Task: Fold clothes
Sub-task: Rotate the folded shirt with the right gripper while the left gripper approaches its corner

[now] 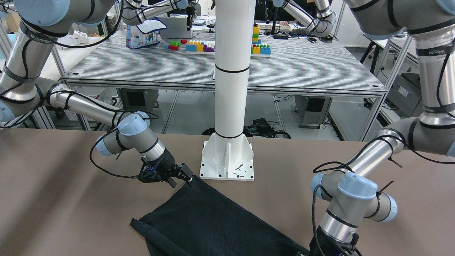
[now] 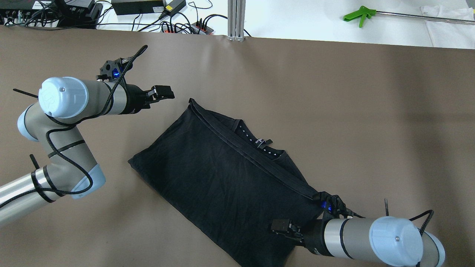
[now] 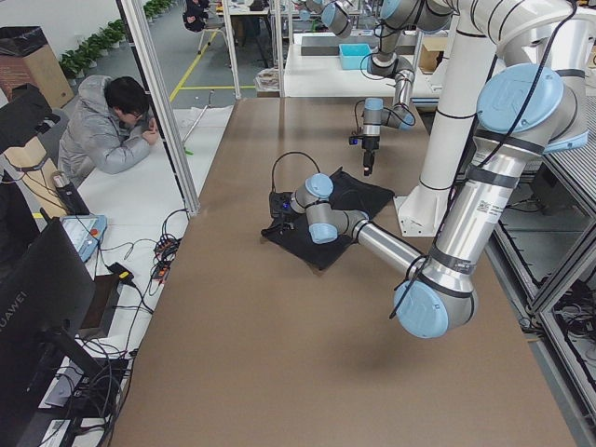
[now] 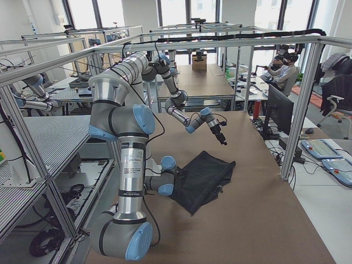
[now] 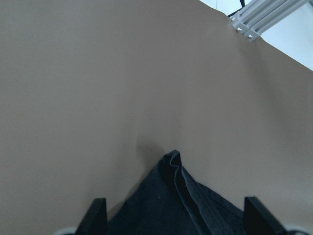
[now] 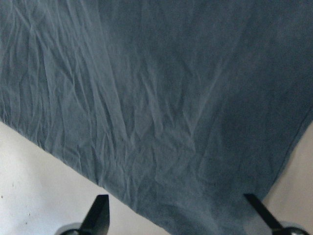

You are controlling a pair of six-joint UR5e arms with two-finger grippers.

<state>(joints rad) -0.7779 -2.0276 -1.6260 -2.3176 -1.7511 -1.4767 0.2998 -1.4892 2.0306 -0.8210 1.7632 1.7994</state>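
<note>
Up close, the left gripper is spread wide and holds nothing. From its wrist camera, its two black fingertips frame the far corner of a black T-shirt, which lies just ahead of them, untouched. At the other end, the right gripper is equally wide and empty, poised over the corner nearest the robot (just beside the white pillar base in the front-facing view). The left gripper sits well above the cloth; how high the right one sits above it cannot be told.

The T-shirt lies flat and slantwise in the middle of the brown table. It looks already doubled into a rough rectangle, with its neckline and small label peeping out along one long edge.

This looks like the approach before another fold. Next, each gripper probably needs to come down and pinch every layer at its corner, since such thin cloth may slip or separate.
</note>
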